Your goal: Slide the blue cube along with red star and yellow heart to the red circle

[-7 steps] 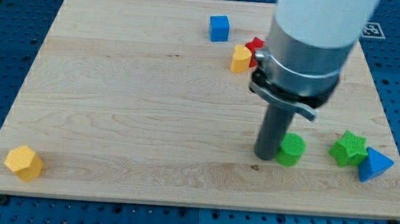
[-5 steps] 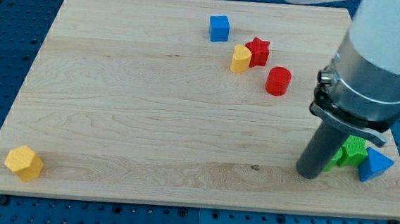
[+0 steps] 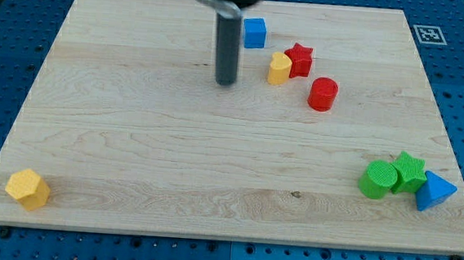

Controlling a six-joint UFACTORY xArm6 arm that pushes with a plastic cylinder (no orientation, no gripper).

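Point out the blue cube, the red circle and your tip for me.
blue cube [image 3: 254,32], camera view, on its top face.
red circle [image 3: 323,94], camera view, on its upper side.
my tip [image 3: 225,83], camera view, on the rod's very end, below-left of the blue cube.

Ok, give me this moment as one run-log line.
my tip: left of yellow heart, below-left of blue cube, touching neither | red star: against heart | red circle: apart, lower right | push: not begun

Cube [image 3: 254,32] at top; star [image 3: 300,59] right; heart [image 3: 279,68] touching star.
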